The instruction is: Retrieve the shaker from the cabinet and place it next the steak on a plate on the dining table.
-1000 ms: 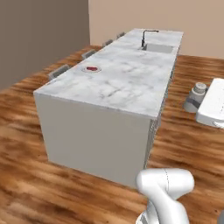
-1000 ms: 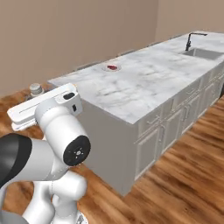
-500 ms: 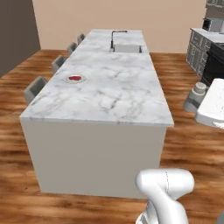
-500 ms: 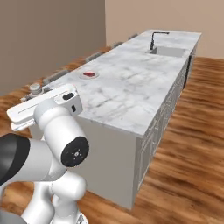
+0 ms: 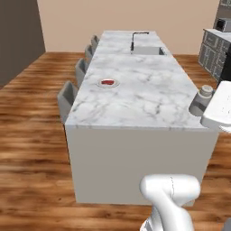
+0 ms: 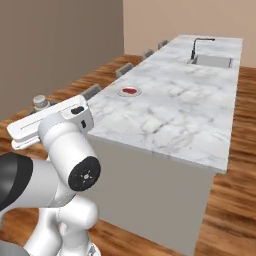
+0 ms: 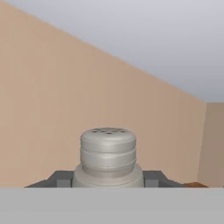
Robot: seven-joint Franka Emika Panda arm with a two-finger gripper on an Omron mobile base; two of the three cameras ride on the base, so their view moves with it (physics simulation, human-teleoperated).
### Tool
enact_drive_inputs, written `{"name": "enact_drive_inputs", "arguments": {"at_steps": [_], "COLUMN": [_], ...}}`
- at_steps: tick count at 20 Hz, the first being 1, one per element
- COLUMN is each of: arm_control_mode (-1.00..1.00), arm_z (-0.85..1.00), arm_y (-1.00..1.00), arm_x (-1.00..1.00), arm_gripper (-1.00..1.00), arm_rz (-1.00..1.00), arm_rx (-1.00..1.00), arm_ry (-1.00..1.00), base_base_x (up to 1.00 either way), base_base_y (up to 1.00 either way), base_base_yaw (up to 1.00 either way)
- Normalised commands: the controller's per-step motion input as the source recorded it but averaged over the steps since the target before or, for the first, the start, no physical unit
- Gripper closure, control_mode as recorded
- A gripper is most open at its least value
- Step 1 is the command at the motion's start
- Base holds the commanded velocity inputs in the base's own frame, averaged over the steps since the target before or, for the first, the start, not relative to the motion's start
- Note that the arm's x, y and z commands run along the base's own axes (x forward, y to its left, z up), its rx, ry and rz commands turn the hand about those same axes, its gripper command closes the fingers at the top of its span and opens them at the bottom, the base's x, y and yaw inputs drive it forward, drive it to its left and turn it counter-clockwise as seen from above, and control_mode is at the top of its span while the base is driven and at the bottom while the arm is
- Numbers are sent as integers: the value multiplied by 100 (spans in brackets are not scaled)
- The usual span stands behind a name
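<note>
- Small round pale grey-white plate (image 5: 108, 83) seen on the long white grey-veined marble counter (image 5: 149, 97), near its left edge, with a small chunk of bright red steak (image 5: 107, 82) lying in its middle.
- Same plate (image 6: 129, 91) and steak (image 6: 129, 90) seen from the right base view, well apart from the arm.
- Rectangular sink basin (image 5: 145, 51) sunk into the far part of the counter, with a thin dark bent faucet (image 5: 137, 39) beside it.
- Grey cushioned stools (image 5: 66, 96) lined up along the counter's left side.
- Warm brown wooden plank floor (image 5: 31, 122) all around, plain beige wall (image 5: 126, 18) at the far end, grey drawer units (image 5: 212, 56) at the far right.
- Small grey metallic cylindrical shaker (image 7: 108, 157) with a lighter perforated cap held upright between the dark jaws (image 7: 108, 178), spread wide around its lower body.
- Shaker (image 5: 201, 99) carried in the air off the counter's near right corner in the left base view, at the end of the white hand.
- Shaker (image 6: 40, 103) raised at the far left in the right base view, above the white forearm, well apart from the plate.
- Hand camera pointed level at a beige wall under a pale ceiling.
</note>
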Motion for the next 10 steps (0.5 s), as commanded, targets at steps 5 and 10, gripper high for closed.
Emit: {"name": "enact_drive_inputs", "arguments": {"at_steps": [5, 10], "arm_control_mode": [100, 100], "arm_z": [0, 0], "arm_y": [0, 0], "arm_x": [0, 0], "arm_gripper": [100, 100], "arm_rz": [0, 0], "arm_rx": [0, 0], "arm_ry": [0, 0], "base_base_x": [38, 51], "base_base_y": [100, 100], "base_base_yaw": [-12, -19]}}
